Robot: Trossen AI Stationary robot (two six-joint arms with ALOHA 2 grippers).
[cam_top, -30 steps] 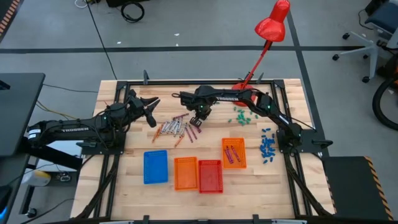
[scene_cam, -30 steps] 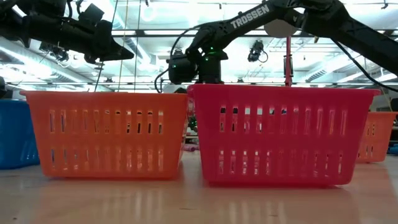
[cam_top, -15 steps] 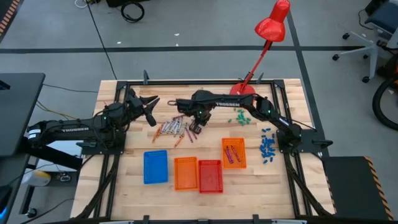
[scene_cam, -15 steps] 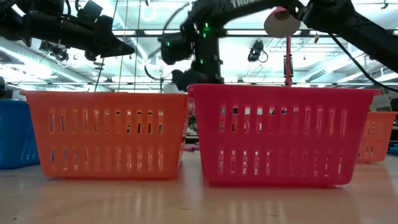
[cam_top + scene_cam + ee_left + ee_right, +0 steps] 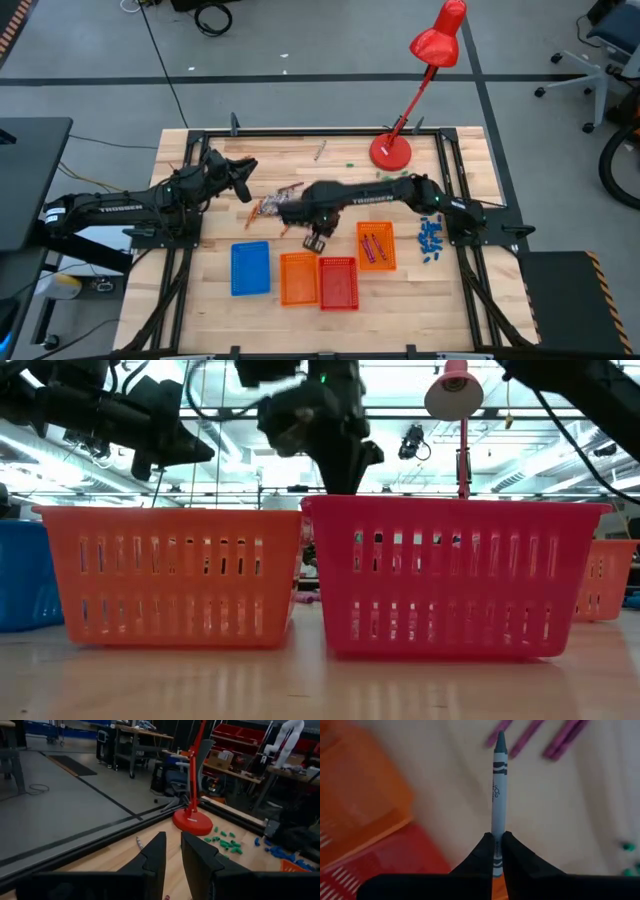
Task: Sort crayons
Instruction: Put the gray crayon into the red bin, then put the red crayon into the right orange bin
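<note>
Wooden table (image 5: 210,285) fills the high view, with four trays in a row near its front edge: blue tray (image 5: 250,268), orange tray (image 5: 298,279), red tray (image 5: 338,283) and, apart to the right, a second orange tray (image 5: 376,246) already holding purple crayons. The right arm reaches across the middle, and its right gripper (image 5: 317,240) hangs just behind the seam between the orange and red trays. Its fingers are pressed on a grey-white crayon (image 5: 497,795), whose long axis runs straight out from the fingertips. The trays lie just ahead and below, so which one gets it turns on a small sideways shift. Remaining crayons (image 5: 270,207) lie in a loose pile behind the trays, nearer the left arm. The left gripper (image 5: 243,177) waits above the table's left rear, fingers slightly apart and holding nothing. A red lamp (image 5: 392,151) stands at the back; small blue bits (image 5: 431,240) lie right.
</note>
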